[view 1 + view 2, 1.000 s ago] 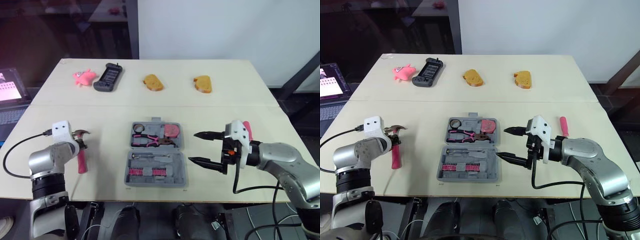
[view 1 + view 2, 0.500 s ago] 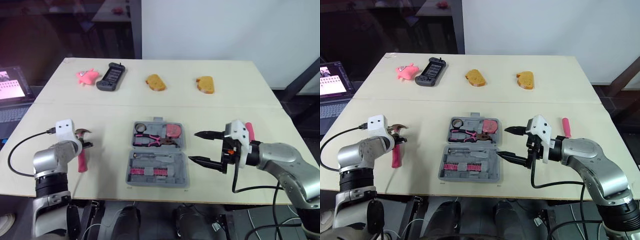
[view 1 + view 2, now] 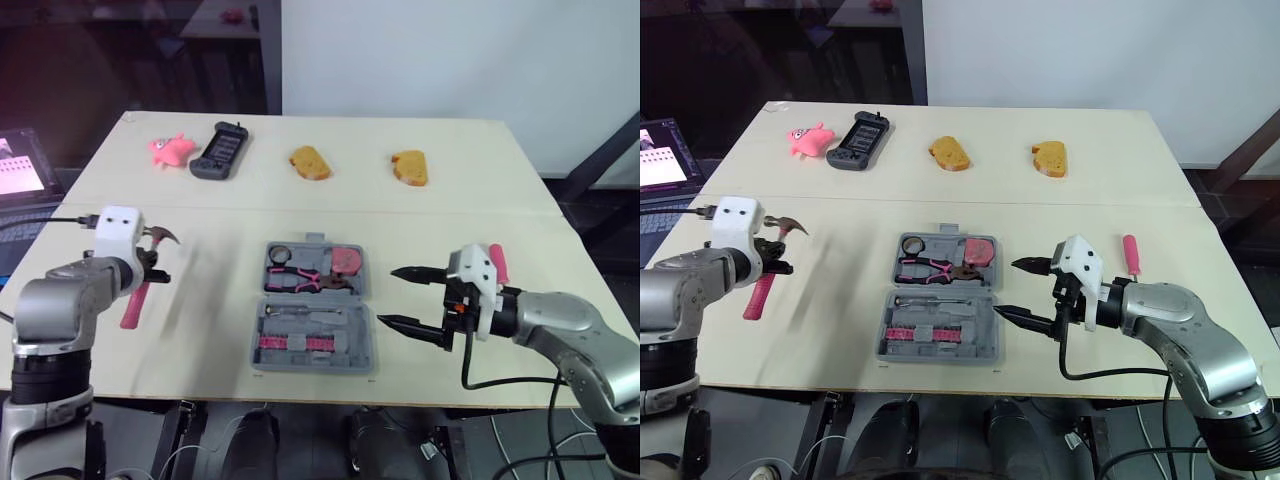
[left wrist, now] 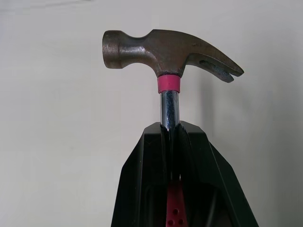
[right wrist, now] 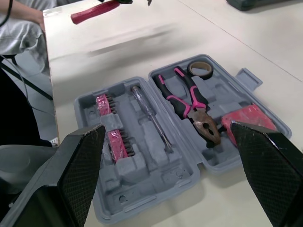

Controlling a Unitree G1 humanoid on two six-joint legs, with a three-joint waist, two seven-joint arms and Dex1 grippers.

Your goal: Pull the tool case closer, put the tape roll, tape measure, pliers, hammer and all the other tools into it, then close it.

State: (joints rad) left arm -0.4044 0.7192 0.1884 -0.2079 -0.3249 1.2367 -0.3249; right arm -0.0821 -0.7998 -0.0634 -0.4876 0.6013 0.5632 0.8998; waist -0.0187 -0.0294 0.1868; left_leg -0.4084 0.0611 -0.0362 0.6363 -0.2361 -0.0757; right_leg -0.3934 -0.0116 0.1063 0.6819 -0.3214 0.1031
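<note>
here left end effector grips hammer — right end effector spread wide

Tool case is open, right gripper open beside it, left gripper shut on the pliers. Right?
No. The left gripper is shut on the hammer, clamped on its steel shaft just below the head; the left wrist view shows it. The pliers lie in the tool case. The case is open and the right gripper is open beside it.
</note>
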